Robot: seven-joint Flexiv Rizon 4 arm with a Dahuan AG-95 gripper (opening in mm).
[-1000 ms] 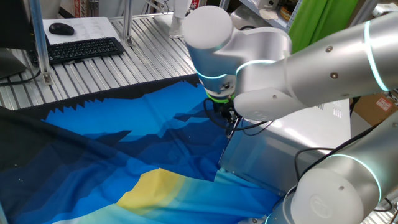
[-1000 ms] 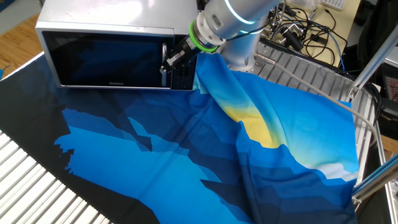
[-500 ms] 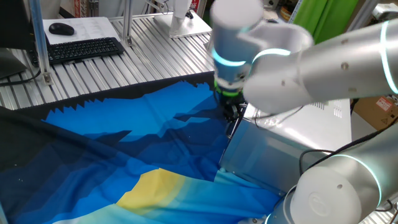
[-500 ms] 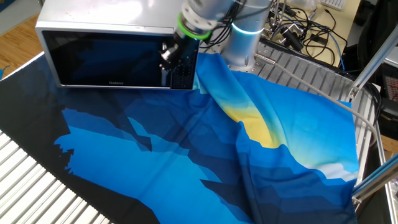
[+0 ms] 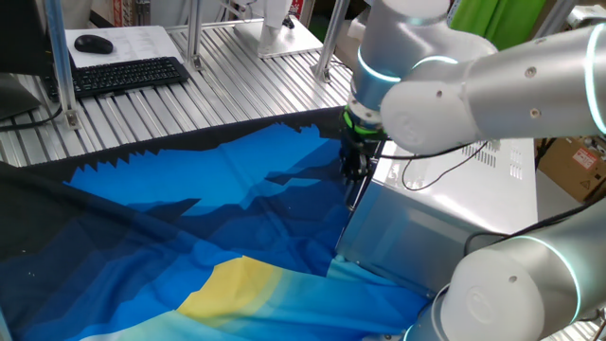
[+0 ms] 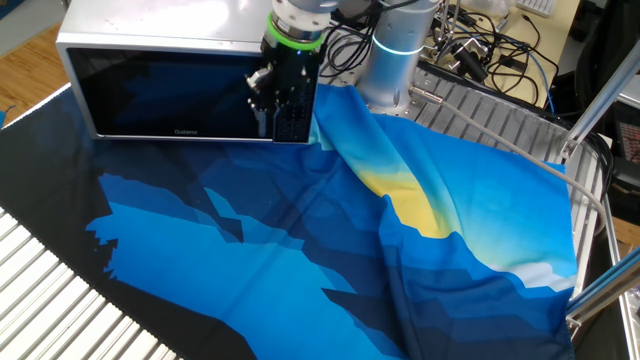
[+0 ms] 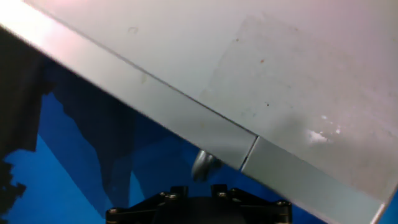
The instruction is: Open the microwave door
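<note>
The microwave [image 6: 170,70] stands at the far edge of the blue cloth [image 6: 300,240], and its door [image 6: 165,95] looks shut, flush with the front, so the opening itself seems not yet begun. The gripper [image 6: 270,88] points down at the handle [image 7: 205,165] on the door's right side, but I cannot tell whether its jaws stand apart or have closed on the bar. What is left, by my judgement, is securing the handle and swinging the door outward.

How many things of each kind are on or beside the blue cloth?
Microwave: 1
Blue cloth: 1
Gripper: 1
Keyboard: 1
Computer mouse: 1
Total: 5
</note>
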